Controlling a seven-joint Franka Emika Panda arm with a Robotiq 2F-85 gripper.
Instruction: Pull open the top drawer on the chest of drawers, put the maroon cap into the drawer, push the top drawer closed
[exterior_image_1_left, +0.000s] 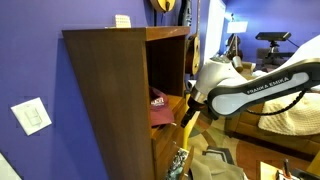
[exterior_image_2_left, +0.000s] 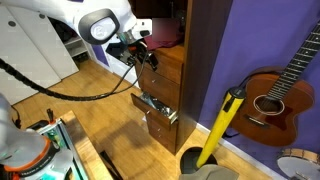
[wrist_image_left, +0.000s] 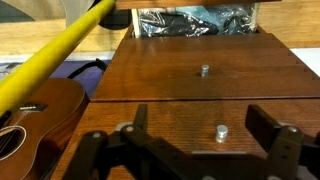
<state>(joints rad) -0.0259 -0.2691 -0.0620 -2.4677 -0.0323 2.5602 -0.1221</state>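
The top drawer (wrist_image_left: 180, 122) is shut. In the wrist view your fingers (wrist_image_left: 137, 122) stand spread around its knob (wrist_image_left: 219, 131), off-centre, so closing may slip off. In an exterior view the maroon cap (exterior_image_1_left: 158, 101) sits in the cubby (exterior_image_1_left: 166, 68). In an exterior view the open lower drawer (exterior_image_2_left: 158, 106) could snag you.

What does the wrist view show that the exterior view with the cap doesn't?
Wrist only: a close view of the closed drawer fronts and their knobs, the nearer knob framed by the fingers of the open hand. Exterior only: the maroon cap in the cubby of the cabinet, and a wall switch. Both: clutter in the pulled-out lower drawer.
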